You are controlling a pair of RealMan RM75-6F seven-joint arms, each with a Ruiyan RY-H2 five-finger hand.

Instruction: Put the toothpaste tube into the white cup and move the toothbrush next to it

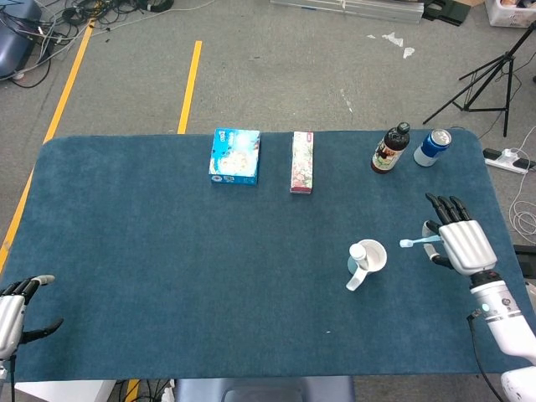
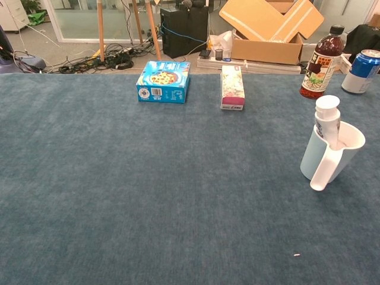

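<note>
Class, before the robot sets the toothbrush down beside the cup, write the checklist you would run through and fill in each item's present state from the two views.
1. Toothpaste tube stands inside the white cup: ok.
2. Cup upright on the table: ok.
3. Right robot hand holds the toothbrush: ok; the brush head points toward the cup.
4. Toothbrush lies next to the cup: not ok; it is in the hand, apart from the cup and to its right in the head view.
5. Bare table beside the cup for the brush: ok.
6. Left robot hand away from the cup, at the table's near left corner: ok.
</note>
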